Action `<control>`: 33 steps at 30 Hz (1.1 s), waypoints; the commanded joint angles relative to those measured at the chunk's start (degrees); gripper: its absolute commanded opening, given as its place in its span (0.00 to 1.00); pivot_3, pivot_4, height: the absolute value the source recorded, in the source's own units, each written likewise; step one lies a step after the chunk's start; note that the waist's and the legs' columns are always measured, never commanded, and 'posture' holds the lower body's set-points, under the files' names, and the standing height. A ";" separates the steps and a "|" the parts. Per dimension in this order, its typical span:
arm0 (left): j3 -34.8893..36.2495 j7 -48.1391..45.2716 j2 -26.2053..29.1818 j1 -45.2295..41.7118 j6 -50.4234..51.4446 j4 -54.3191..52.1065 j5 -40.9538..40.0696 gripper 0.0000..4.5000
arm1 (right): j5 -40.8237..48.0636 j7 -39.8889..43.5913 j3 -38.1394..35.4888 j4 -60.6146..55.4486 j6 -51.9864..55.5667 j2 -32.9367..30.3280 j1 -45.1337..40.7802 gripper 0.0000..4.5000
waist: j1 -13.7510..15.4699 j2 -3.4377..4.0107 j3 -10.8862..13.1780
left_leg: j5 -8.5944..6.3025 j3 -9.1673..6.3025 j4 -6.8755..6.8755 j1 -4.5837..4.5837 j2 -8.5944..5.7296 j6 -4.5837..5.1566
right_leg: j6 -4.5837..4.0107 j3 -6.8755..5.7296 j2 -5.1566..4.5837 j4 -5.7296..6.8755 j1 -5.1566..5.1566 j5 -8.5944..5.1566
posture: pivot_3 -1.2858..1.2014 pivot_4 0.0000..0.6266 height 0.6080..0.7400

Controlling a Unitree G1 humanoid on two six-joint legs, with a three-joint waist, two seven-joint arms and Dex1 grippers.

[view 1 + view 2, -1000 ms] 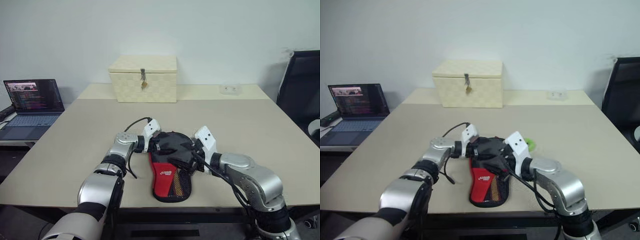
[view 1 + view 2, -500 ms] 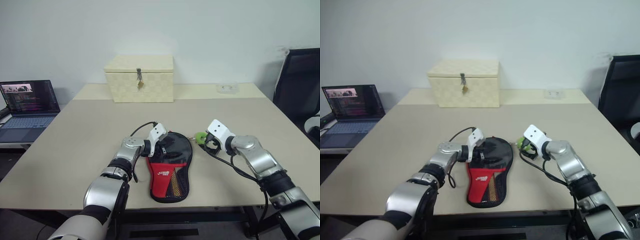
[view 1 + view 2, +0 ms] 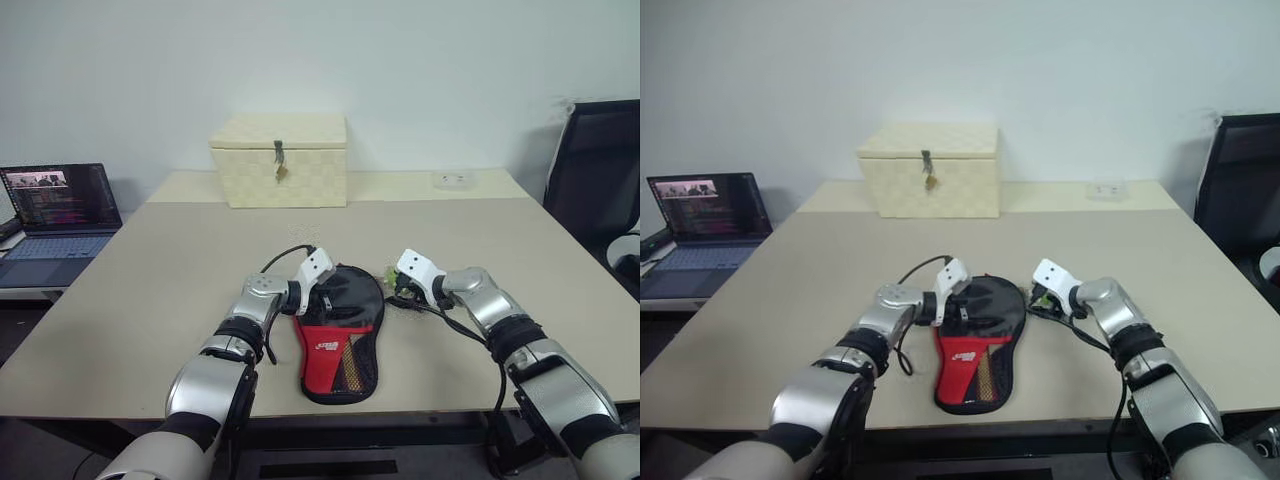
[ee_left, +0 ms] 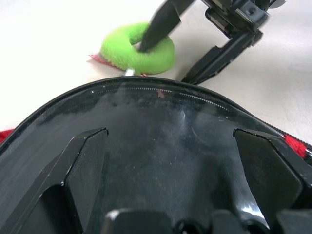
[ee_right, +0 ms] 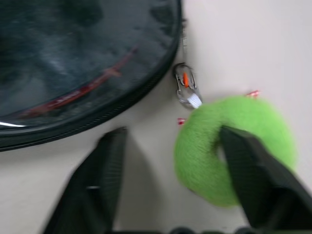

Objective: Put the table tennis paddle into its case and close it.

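Case flat on the table, contents hidden — paddle not discernible. Left gripper spread across its round end; right gripper parted — one finger on the green tag.

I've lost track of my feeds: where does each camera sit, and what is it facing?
Head, both eyes: look forward and down over the table, showing both arms, the case and box.
Left wrist: looks along the left hand across the case's black face to the green tag; two fingers of the right hand show there.
Right wrist: faces the tag past open fingers of the right hand.
Both wrists share case and tag.
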 commanded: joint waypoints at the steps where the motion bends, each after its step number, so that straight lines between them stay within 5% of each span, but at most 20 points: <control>1: -0.60 -0.41 -0.16 -0.13 -0.46 -1.75 -0.09 1.00 | -1.61 3.42 0.55 2.45 1.77 -0.38 -0.14 0.37 | 0.02 0.00 0.00 | 0.00 0.00 0.00 0.00 0.00 0.00 | 0.00 0.00 0.00 0.00 0.00 0.00 | 0.52 0.24 1.00; 6: -1.37 -0.38 -0.91 0.37 -0.25 -1.64 -0.11 1.00 | -2.42 6.89 0.63 1.00 2.10 -1.89 -0.09 0.01 | 0.05 0.00 0.00 | 0.00 -0.02 -0.01 -0.01 0.01 0.00 | 0.00 -0.02 -0.01 -0.01 0.00 0.00 | 0.52 0.24 1.00; 12: -2.90 0.43 -2.41 -0.15 -0.40 -1.03 0.73 1.00 | -1.75 15.77 0.74 -17.91 4.59 -10.48 8.30 0.01 | 1.24 0.02 0.01 | 0.00 -0.12 -0.01 -0.16 -0.07 0.00 | 0.02 -0.11 -0.06 -0.10 -0.06 -0.01 | 0.52 0.24 1.00; 18: -3.09 1.22 -3.77 -0.28 -0.34 -0.30 1.17 1.00 | 3.33 22.57 -1.00 -49.03 16.23 -18.74 21.97 0.01 | 1.54 0.02 0.01 | -0.01 -0.17 -0.01 -0.30 -0.08 0.01 | 0.06 -0.15 -0.08 -0.26 -0.09 -0.04 | 0.52 0.24 1.00; 25: -3.14 1.33 -3.68 -0.26 -0.27 0.19 1.49 1.00 | 3.07 11.90 -5.14 -43.03 17.23 -13.75 16.34 0.01 | 0.49 0.04 0.04 | 0.01 -0.06 0.04 -0.08 -0.08 -0.02 | 0.21 -0.02 -0.04 -0.03 -0.04 -0.11 | 0.52 0.24 1.00; 28: -3.11 1.29 -3.51 -0.25 -0.33 0.12 1.49 1.00 | 2.90 8.37 -6.28 -35.25 14.39 -12.35 11.54 0.14 | 0.61 0.03 0.04 | 0.01 -0.07 0.07 -0.08 -0.07 -0.02 | 0.10 -0.04 -0.05 -0.04 -0.02 -0.05 | 0.52 0.24 1.00; 33: -2.98 1.31 -2.91 -0.13 -0.30 -0.07 1.41 1.00 | -2.46 1.55 -3.47 -20.15 3.44 -10.38 4.91 0.53 | 0.66 0.04 0.04 | 0.00 -0.04 0.02 -0.13 -0.08 0.00 | 0.04 -0.03 -0.08 -0.09 -0.06 -0.02 | 0.52 0.24 1.00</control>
